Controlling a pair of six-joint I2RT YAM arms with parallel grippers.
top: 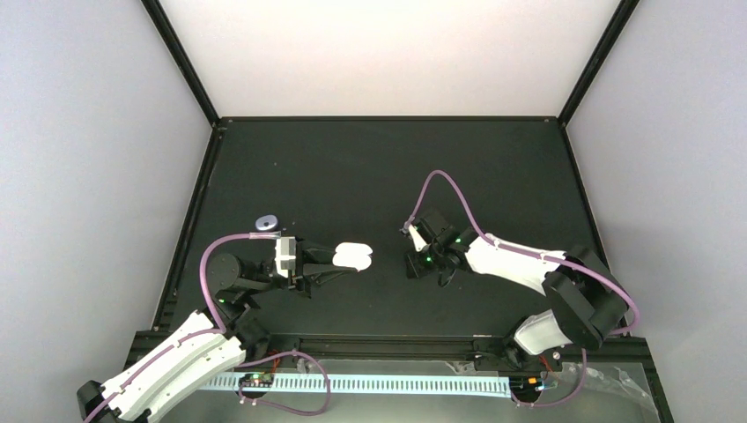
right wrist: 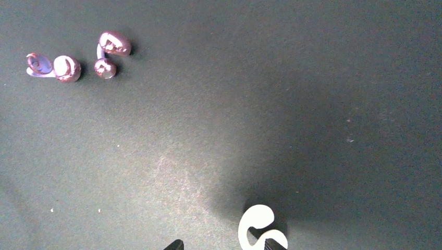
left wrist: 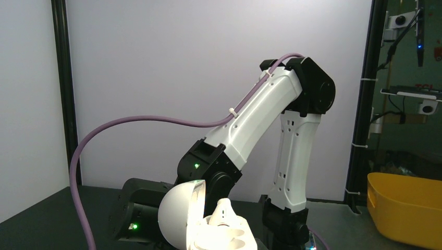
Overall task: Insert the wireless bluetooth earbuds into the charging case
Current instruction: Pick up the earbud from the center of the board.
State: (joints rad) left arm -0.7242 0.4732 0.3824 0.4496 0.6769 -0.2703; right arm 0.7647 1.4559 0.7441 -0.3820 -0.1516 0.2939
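My left gripper (top: 339,258) is shut on the white charging case (top: 356,256) and holds it above the mat. In the left wrist view the charging case (left wrist: 219,234) stands open, its domed lid (left wrist: 177,219) upright on the left. One white earbud (left wrist: 225,209) sits in the far well; the near wells look empty. My right gripper (top: 414,264) points down at the mat to the right of the case. Its jaws (right wrist: 222,245) stand open. A white curled earbud (right wrist: 259,224) lies on the mat against the right fingertip (right wrist: 270,244), apart from the left one.
Two rose-purple earbuds (right wrist: 62,66) (right wrist: 111,52) lie on the mat well beyond the right gripper's fingers. A small lavender object (top: 267,223) rests on the mat behind the left wrist. A yellow bin (left wrist: 406,208) stands outside the cell.
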